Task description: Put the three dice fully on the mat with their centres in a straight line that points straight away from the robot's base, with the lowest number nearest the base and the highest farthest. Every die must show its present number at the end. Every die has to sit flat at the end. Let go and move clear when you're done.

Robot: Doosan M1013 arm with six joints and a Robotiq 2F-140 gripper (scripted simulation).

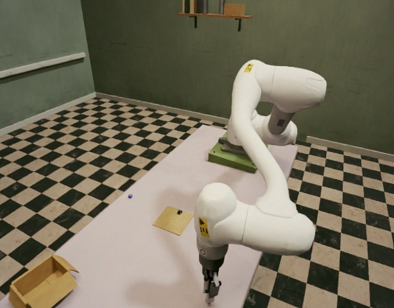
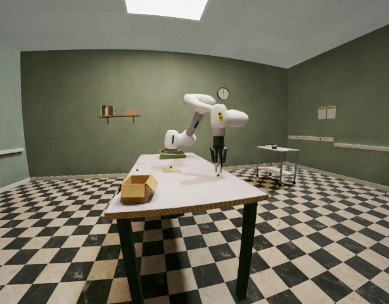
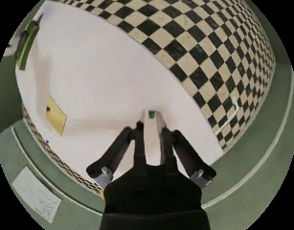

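My gripper (image 1: 208, 301) (image 2: 218, 171) (image 3: 150, 117) points straight down with its fingertips low over the table's right side. The fingers stand close together with a narrow gap, around or just above the green die (image 2: 218, 175) (image 3: 151, 115), and do not visibly grip it. The top view hides that die behind the fingers. The black die (image 1: 179, 212) (image 2: 170, 167) (image 3: 48, 109) sits on the tan mat (image 1: 172, 223) (image 2: 166, 170) (image 3: 56, 122), near its edge towards the base. The blue die (image 1: 130, 196) (image 2: 137, 170) (image 3: 47, 142) lies off the mat, near the table's left edge. Their numbers are too small to read.
An open cardboard box (image 1: 34, 273) (image 2: 132, 193) stands at the table's front left. The arm's green base plate (image 1: 230, 161) (image 2: 172, 156) (image 3: 27, 50) is at the table's far end. A white cart (image 2: 279, 149) stands off the table to the right.
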